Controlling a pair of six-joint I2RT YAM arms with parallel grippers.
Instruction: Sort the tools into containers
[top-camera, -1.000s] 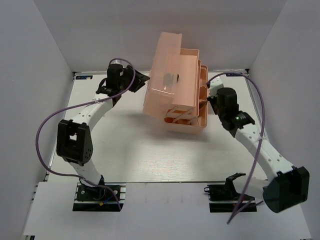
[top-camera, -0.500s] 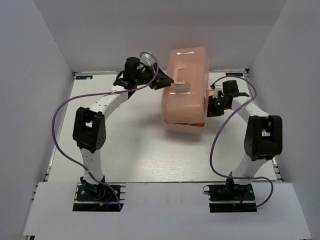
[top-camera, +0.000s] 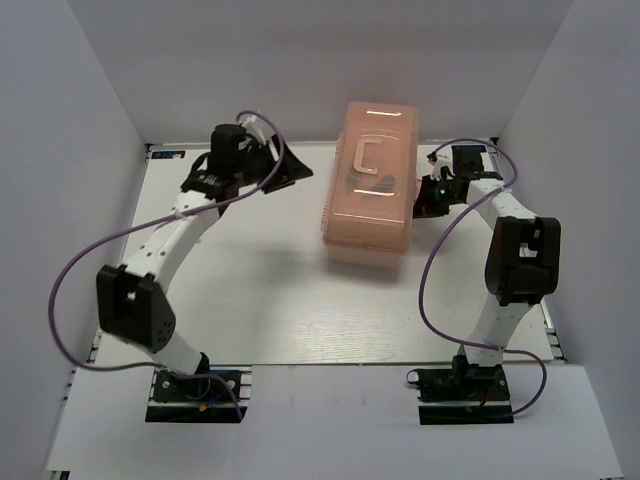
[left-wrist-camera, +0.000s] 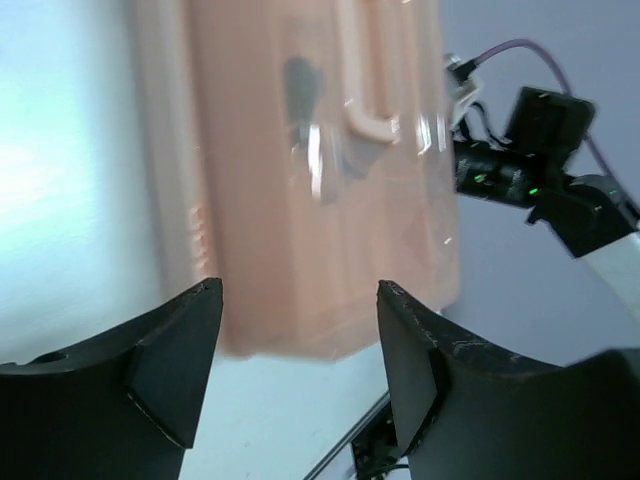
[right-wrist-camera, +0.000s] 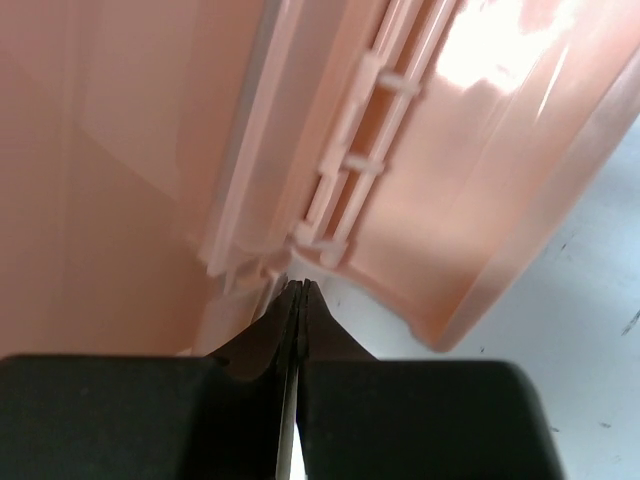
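Black fingers of the right claw (right-wrist-camera: 298, 290) are pinched tight together with nothing between them, their tips just at a ribbed seam low on the side of the salmon-pink toolbox (top-camera: 365, 220). The left claw (left-wrist-camera: 295, 300) hangs wide and empty, well apart from the box's other side and facing it.

The box sits with its lid down and its lid handle (top-camera: 368, 157) uppermost, at the far middle of the bench (top-camera: 270, 300). No tools lie loose; a dark smudge under the lid may be one, but the plastic is too cloudy to tell.

The risk I see is at the seam. A push from the pinched tips could snag in the ribs or shove the light box sideways. The right arm's purple cable (top-camera: 432, 270) loops near the box and could catch.
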